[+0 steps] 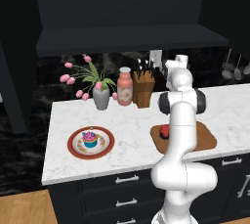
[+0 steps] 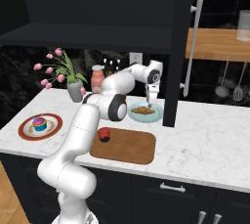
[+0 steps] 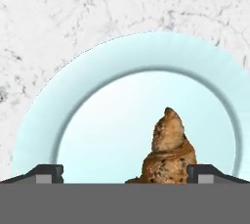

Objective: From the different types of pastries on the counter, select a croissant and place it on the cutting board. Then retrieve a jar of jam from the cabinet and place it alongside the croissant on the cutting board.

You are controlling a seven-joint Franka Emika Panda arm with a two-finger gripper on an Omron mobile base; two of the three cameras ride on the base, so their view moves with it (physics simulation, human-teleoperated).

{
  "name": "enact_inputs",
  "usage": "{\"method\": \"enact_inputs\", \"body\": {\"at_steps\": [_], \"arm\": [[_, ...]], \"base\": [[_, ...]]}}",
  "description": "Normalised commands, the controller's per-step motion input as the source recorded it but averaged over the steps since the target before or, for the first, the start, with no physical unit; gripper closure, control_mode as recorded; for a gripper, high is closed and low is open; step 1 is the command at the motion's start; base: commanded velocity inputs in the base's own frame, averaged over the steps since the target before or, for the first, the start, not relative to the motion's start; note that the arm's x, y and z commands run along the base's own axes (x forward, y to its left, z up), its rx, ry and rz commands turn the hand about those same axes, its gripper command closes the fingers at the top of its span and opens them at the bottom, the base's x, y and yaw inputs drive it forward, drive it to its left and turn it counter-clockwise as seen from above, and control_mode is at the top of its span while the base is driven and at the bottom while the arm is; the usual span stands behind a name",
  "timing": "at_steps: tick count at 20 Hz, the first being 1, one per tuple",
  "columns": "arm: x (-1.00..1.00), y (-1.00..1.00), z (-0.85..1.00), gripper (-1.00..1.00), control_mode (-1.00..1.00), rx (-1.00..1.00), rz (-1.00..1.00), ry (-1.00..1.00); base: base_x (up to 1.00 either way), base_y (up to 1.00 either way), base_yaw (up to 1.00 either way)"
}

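Though no writing legible: croissant (image 3: pixel 167 150) on light blue plate (image 3: pixel 58 115).

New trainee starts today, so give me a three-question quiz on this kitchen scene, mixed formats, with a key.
1. True or false: the croissant lies on the cutting board.
2. The cupcake sits on: A) the light blue plate B) the red-rimmed plate C) the bare counter
3. Fill in: the gripper hangs ____ over the croissant, jaws apart.

Key: 1 false; 2 B; 3 open
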Motion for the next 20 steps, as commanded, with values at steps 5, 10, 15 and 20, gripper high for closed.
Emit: {"method": "enact_inputs", "body": {"at_steps": [5,10,15,20], "arm": [[-0.28,0.09,-0.15,-1.00,-1.00,0.01,-0.10,0.08],[-0.28,0.40,-0.23,-1.00,-1.00,0.00,-0.02,0.07],[-0.38,0.36,-0.20,-1.00,-1.00,0.00,0.00,0.01],[-0.44,0.43,-0.34,-1.00,-1.00,-0.01,0.00,0.00]], "base": [[0.00,0.00,0.00],[0.00,0.00,0.00],[0.00,0.00,0.00],[0.00,0.00,0.00]]}}
